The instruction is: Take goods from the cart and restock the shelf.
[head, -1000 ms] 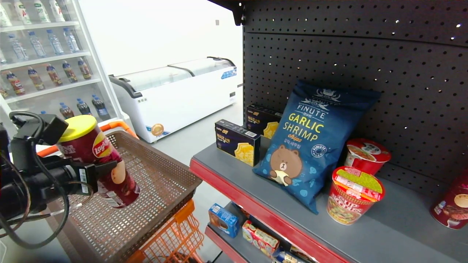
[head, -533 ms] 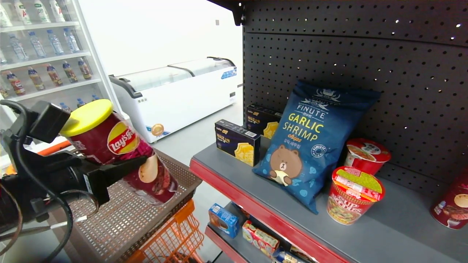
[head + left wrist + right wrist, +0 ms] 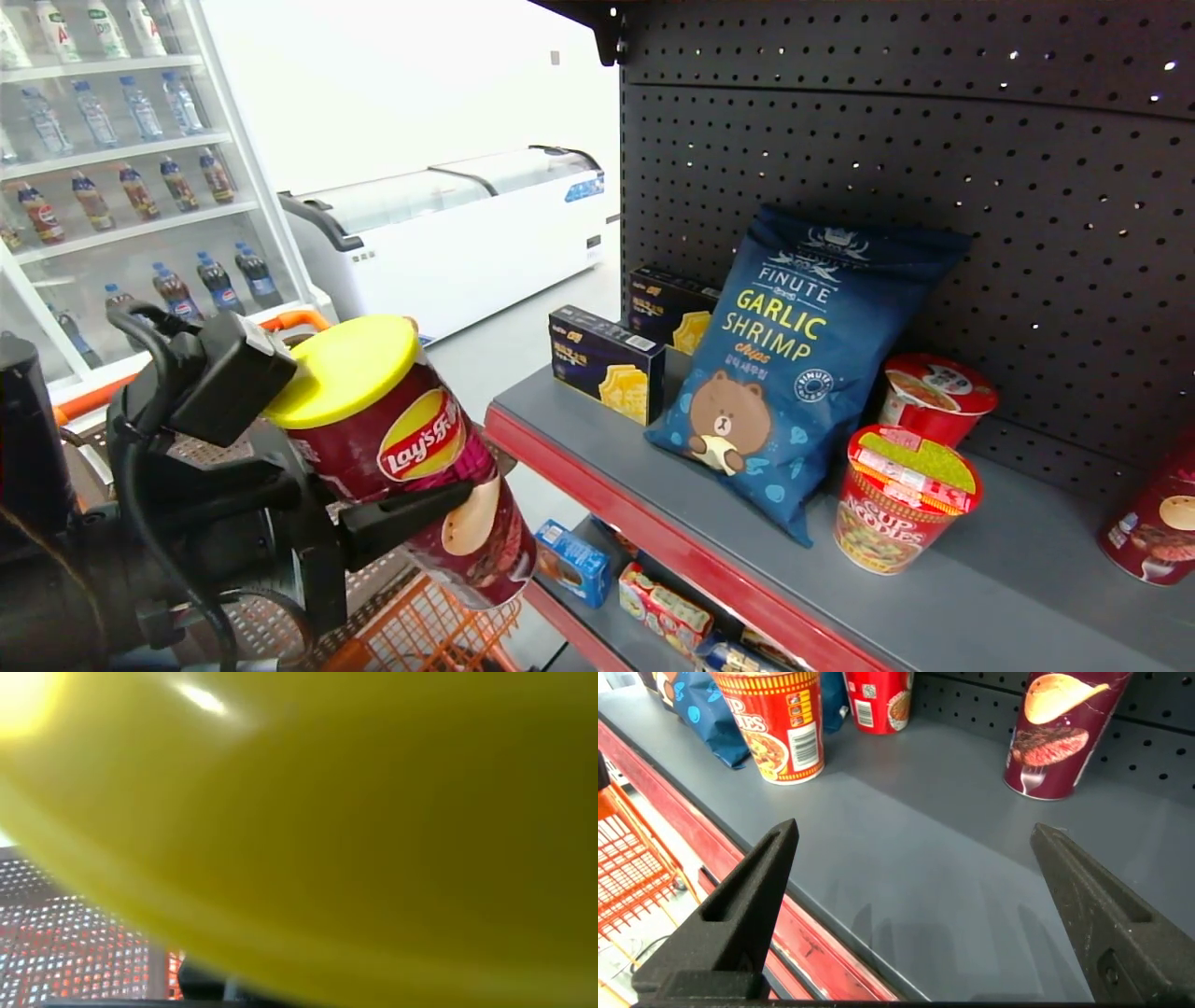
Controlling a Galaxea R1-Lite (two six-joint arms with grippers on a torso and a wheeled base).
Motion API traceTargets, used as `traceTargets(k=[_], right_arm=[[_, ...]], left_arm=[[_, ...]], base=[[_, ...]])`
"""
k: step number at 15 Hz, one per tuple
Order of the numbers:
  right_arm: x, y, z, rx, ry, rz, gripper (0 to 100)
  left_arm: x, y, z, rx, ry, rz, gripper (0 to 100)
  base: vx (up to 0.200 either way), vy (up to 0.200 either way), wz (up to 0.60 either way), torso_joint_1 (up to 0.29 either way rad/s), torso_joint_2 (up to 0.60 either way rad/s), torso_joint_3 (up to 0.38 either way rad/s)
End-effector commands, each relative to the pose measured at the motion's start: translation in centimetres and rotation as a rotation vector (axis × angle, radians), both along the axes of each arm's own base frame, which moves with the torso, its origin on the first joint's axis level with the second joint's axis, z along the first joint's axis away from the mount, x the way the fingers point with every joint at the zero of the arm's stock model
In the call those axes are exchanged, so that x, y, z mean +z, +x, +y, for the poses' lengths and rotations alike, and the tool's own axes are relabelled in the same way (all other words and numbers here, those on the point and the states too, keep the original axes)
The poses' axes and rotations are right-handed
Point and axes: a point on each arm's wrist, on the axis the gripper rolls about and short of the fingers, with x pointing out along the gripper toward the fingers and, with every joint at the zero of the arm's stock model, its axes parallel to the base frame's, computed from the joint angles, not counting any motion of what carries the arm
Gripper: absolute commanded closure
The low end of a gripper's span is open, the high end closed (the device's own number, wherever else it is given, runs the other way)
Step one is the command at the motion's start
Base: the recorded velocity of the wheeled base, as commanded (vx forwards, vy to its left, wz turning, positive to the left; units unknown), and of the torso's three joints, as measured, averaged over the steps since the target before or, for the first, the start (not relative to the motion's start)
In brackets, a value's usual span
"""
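Observation:
My left gripper (image 3: pixel 439 471) is shut on a dark red chips can (image 3: pixel 411 448) with a yellow lid (image 3: pixel 345 369), holding it tilted above the cart (image 3: pixel 411 625), just left of the grey shelf (image 3: pixel 597 439). The lid (image 3: pixel 327 812) sits right against the left wrist camera. My right gripper (image 3: pixel 915 905) hangs open over a bare stretch of the shelf (image 3: pixel 906 849), with nothing between its fingers. A matching chips can (image 3: pixel 1060 733) stands upright at the back of that stretch and shows at the far right (image 3: pixel 1153 523) in the head view.
On the shelf stand two dark boxes (image 3: pixel 607 364), a blue shrimp chips bag (image 3: pixel 794 364) and two red noodle cups (image 3: pixel 901 499). A pegboard wall (image 3: pixel 934 168) backs it. A lower shelf holds small boxes (image 3: pixel 569 560). A freezer (image 3: pixel 448 243) and drinks cooler (image 3: pixel 121 168) stand behind.
My left gripper has carried the chips can to the right, toward the shelf. The shelf goods have not moved.

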Motion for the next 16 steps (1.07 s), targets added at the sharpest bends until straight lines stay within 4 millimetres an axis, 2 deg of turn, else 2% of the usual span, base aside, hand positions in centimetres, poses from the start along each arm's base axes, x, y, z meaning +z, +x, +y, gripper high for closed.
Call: traceTargets(k=[1, 5, 9, 13, 16], right_arm=[[0.0, 0.0, 0.0, 0.000, 0.000, -0.001, 0], [0.0, 0.0, 0.0, 0.000, 0.000, -0.001, 0], [0.0, 0.0, 0.0, 0.002, 0.000, -0.001, 0], [0.0, 0.0, 0.0, 0.002, 0.000, -0.001, 0], [0.0, 0.0, 0.0, 0.002, 0.000, -0.001, 0]], left_arm=[[-0.3, 0.2, -0.5, -0.041, 0.026, -0.005, 100], [-0.7, 0.0, -1.7, -0.203, 0.002, 0.026, 100], [-0.3, 0.7, -2.3, -0.228, -0.013, 0.008, 100], [-0.2, -0.7, -3.7, -0.373, -0.030, 0.011, 100], [-0.3, -1.3, -4.2, -0.409, -0.028, 0.011, 100]], base=[[0.000, 0.000, 0.00, 0.000, 0.00, 0.000], [0.000, 0.000, 0.00, 0.000, 0.00, 0.000], [0.000, 0.000, 0.00, 0.000, 0.00, 0.000], [0.000, 0.000, 0.00, 0.000, 0.00, 0.000], [0.000, 0.000, 0.00, 0.000, 0.00, 0.000]])
